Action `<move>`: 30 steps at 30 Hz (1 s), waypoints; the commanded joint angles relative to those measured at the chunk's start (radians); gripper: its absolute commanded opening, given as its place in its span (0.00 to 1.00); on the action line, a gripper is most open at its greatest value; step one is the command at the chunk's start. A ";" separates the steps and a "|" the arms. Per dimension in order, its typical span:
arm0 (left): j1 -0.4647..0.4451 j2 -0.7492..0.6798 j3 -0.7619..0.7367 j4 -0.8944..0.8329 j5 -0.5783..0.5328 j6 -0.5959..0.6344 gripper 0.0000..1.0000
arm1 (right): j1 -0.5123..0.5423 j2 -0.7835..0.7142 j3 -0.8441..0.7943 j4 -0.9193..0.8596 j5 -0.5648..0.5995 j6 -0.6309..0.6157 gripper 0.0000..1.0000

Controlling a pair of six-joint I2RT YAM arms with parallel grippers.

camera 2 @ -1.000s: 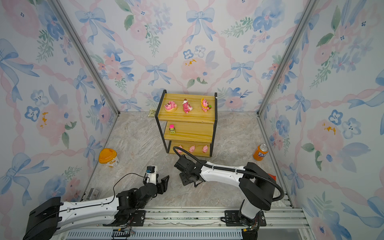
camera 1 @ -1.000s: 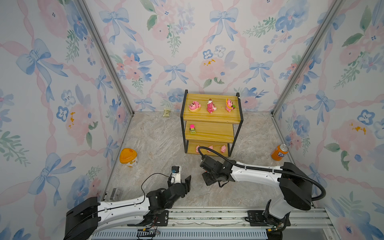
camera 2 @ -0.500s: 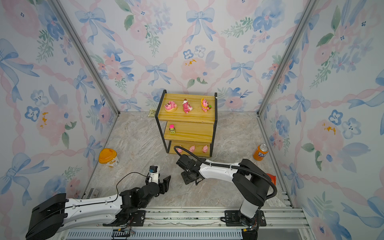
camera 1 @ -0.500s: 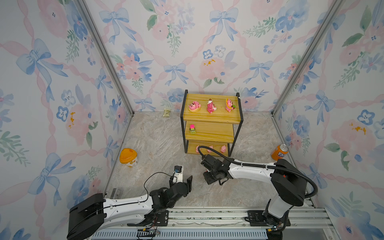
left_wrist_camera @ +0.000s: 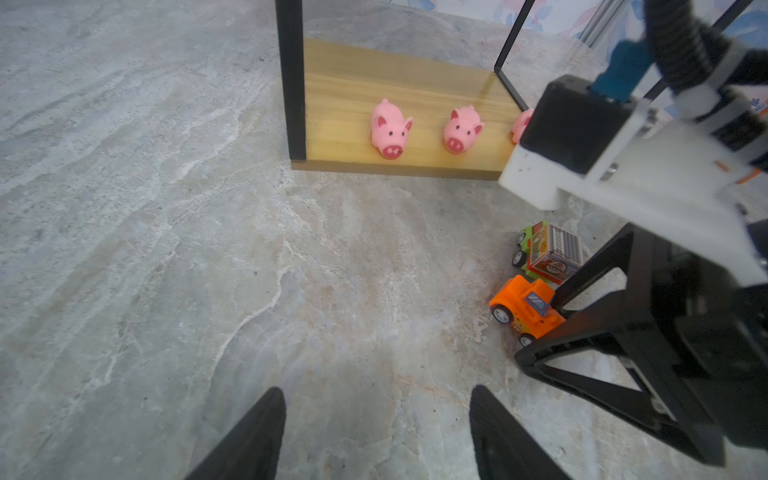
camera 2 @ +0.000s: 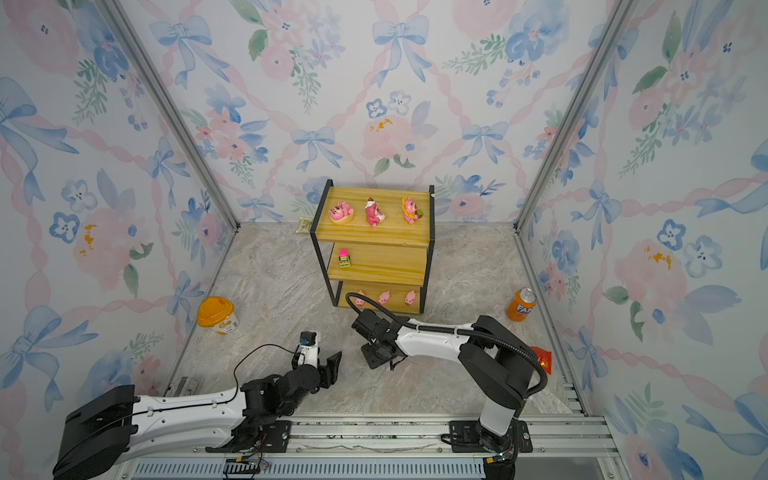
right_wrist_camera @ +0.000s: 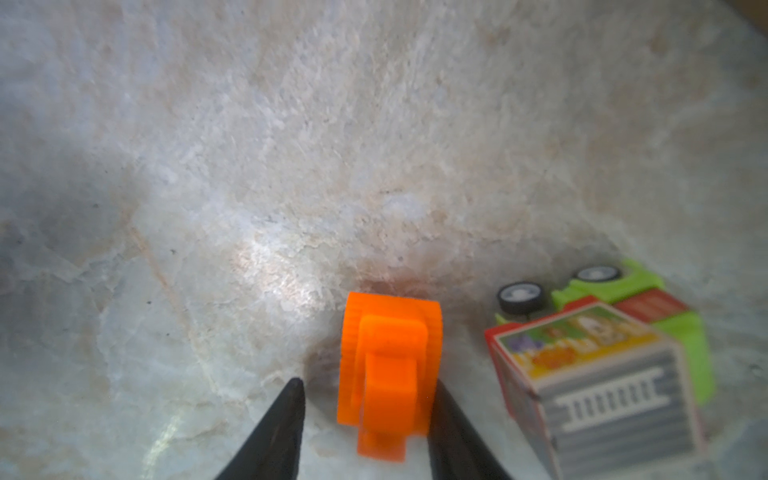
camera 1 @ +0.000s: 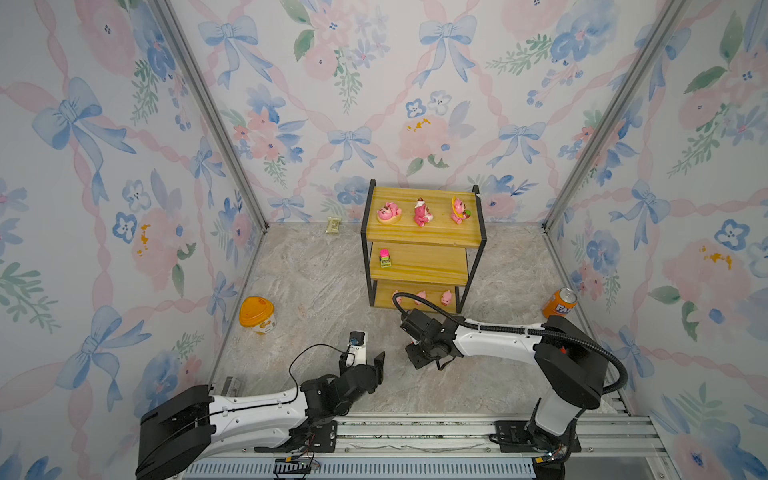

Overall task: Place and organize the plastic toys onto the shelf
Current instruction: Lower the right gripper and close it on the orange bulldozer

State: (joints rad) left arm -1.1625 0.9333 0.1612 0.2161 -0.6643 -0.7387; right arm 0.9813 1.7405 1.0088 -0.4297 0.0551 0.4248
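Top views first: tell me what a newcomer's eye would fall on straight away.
The three-tier shelf of yellow wooden boards in a black metal frame stands at the back, in the middle, with three pink cartoon figurines lined along its top board. In front of it the right hand straddles a small orange plastic toy car, with a grey-green toy truck just beside it.

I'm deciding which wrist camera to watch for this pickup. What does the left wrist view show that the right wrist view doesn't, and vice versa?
Only left wrist: the shelf with pink pigs on its bottom board, and the left gripper, fingers open. Only right wrist: the gap between one finger of the right gripper and the orange car. Both: that gripper at the orange car, the grey-green car beside it, the marble floor.
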 commanded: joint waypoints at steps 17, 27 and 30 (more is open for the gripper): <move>0.008 0.019 0.018 0.026 0.002 0.006 0.71 | -0.016 -0.014 0.009 -0.023 -0.022 -0.035 0.35; 0.008 0.017 0.014 0.039 0.006 0.019 0.71 | -0.012 -0.037 0.028 -0.041 -0.021 -0.040 0.32; 0.007 0.013 0.009 0.040 0.006 0.014 0.71 | -0.007 -0.059 0.038 -0.056 -0.021 -0.053 0.31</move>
State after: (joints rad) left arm -1.1625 0.9485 0.1612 0.2409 -0.6640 -0.7357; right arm 0.9752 1.7336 1.0153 -0.4454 0.0372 0.3931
